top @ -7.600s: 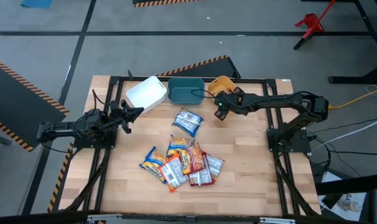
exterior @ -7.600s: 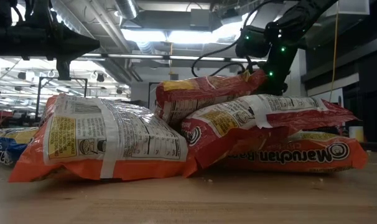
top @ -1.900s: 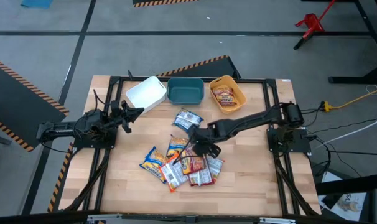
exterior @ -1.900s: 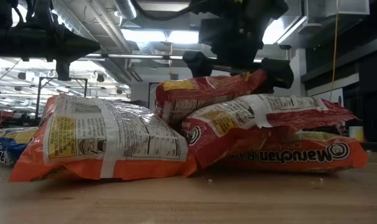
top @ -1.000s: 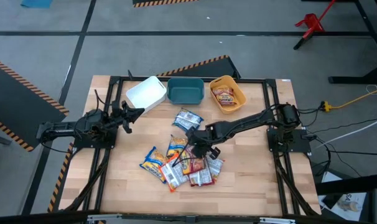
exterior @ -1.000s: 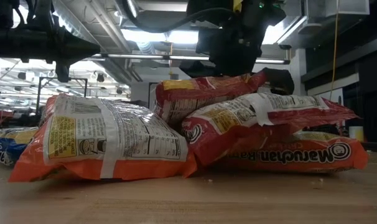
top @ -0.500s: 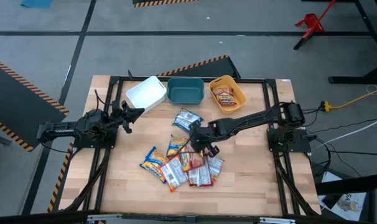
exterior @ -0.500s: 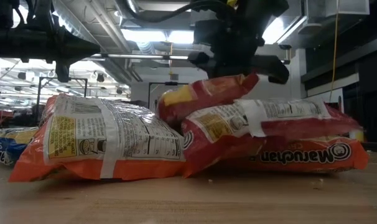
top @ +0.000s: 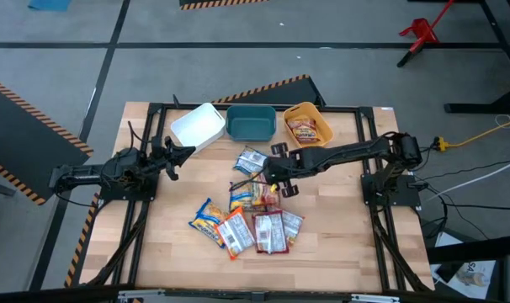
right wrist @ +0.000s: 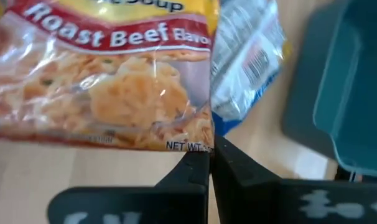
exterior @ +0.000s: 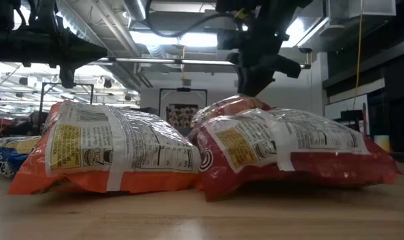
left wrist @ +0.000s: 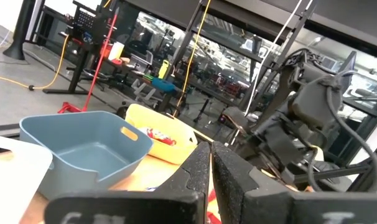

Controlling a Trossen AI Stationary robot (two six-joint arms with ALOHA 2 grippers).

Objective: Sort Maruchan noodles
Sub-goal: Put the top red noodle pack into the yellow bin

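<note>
My right gripper (top: pixel 270 183) hangs over the middle of the table, shut on a red Maruchan noodles packet (right wrist: pixel 107 81) printed "Roast Beef". More packets lie in a heap (top: pixel 238 225) nearer the front edge, and a blue-white one (top: pixel 251 160) lies flat toward the bins. In the low view an orange packet (exterior: pixel 115 153) and a red one (exterior: pixel 289 150) lie flat on the wood. One red packet (top: pixel 303 130) rests in the orange bin (top: pixel 321 135). My left gripper (top: pixel 181 152) waits shut at the table's left side. My right gripper pinches the red packet's sealed end edge (right wrist: pixel 200 144), near a corner, between its two fingers. The fingers slant steeply down from the table's right. The packet hangs away from the fingers with its printed face showing; whether its far end is clear of the heap, I cannot tell.
A white bin (top: pixel 198 126), a teal bin (top: pixel 252 123) and the orange bin stand in a row along the far edge. Dark frame rails (top: pixel 146 227) run along the table's sides. Bare wood (top: pixel 331 219) lies at the right and front.
My right gripper has taken hold of the red packet on top of the heap, risen, gone toward the far edge and rolled its wrist. The packet has come off the heap, held end first. The red packet under it has settled flat.
</note>
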